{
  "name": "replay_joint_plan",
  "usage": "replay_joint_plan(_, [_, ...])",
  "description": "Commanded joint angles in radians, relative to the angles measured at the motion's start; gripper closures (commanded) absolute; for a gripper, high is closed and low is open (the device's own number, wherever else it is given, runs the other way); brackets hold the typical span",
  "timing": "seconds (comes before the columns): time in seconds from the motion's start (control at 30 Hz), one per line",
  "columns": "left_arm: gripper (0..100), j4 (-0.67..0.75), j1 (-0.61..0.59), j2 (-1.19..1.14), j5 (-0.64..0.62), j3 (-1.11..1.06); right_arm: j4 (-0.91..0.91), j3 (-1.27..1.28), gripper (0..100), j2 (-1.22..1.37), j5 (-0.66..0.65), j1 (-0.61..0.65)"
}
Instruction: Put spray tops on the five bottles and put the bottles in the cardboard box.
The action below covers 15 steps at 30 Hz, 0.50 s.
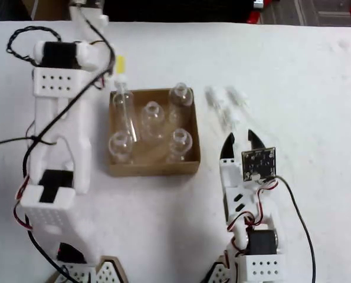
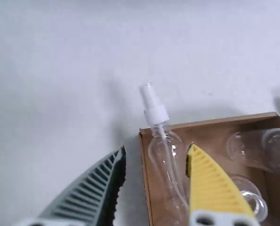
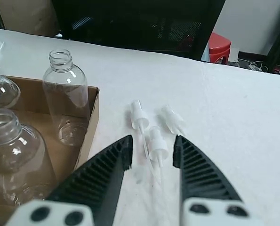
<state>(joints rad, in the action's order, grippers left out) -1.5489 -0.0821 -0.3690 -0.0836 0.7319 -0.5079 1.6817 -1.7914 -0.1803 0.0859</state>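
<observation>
L tool [image 2: 156, 149] open wide above capped bottle [image 2: 165, 157], gripping nothing; R tool [image 3: 152, 140] open near spray tops [image 3: 139, 113].

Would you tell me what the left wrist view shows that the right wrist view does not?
Left wrist view: a bottle with a spray top fitted, tilted at a corner of the cardboard box, its top past the rim, framed by the open left gripper. Right wrist view: loose spray tops on the table beside the box, just ahead of the open right gripper. Both: the box and uncapped bottles standing in it.
</observation>
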Motion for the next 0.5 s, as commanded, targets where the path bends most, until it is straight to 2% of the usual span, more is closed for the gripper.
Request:
replay_joint_plan(0.0, [80,0.061,-0.051,-0.079,-0.038,0.048,0.024,0.008,87.2,-0.002,-0.011,-0.008])
replay_joint_plan(0.3, [80,0.25,-0.007,-0.173,-0.052,0.038,0.021,0.008,87.2,-0.002,-0.011,-0.008])
replay_joint_plan(0.47, [80,0.285,-0.002,-0.174,-0.155,0.037,0.021,0.008,87.2,-0.002,-0.011,-0.007])
